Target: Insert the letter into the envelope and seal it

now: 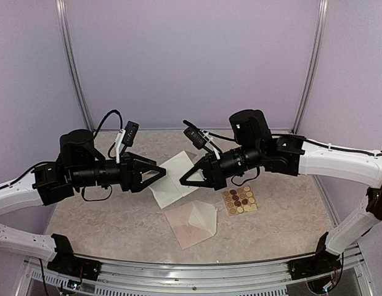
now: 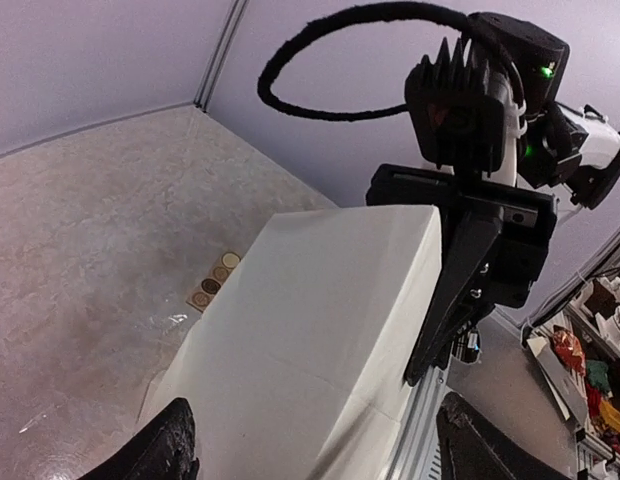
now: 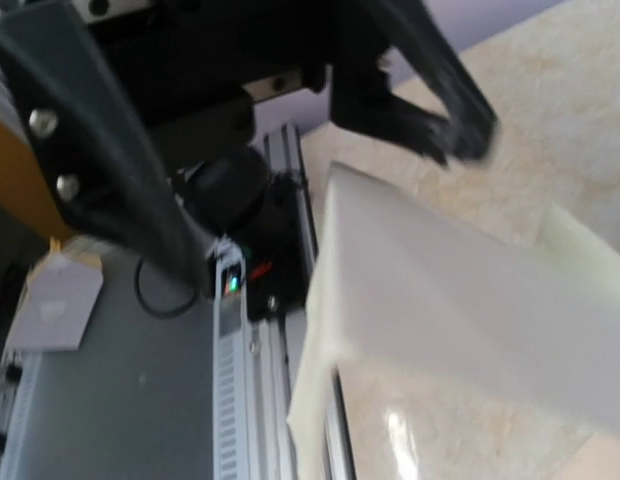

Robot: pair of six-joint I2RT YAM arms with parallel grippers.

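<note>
**Jaws.** My left jaws are spread wide. In the left wrist view their fingertips (image 2: 175,445) sit at opposite lower corners, and the letter (image 2: 310,340) passes between them untouched. My right jaws are pressed together on the opposite edge of that sheet. One finger (image 2: 455,290) lies across the paper, while its partner is hidden behind it.

**Letter.** It is a pale folded sheet held clear of the worktop (image 1: 283,216). It spans the gap between the two sets of jaws and sags at its free corners.

**Arm pose.** My left arm (image 1: 86,169) reaches in from the left and my right arm (image 1: 326,157) from the right. Both forearms are roughly level. The wrists point at each other over the middle of the worktop, with the tips nearly meeting. Neither arm touches the surface.

**Envelope.** The envelope (image 1: 202,217) lies flat on the worktop, nearer the bases than the jaws and apart from both. I cannot tell how its flap is set.

**Other.** A sticker card (image 1: 240,200) lies on the worktop just right of the envelope, below my right wrist.
</note>
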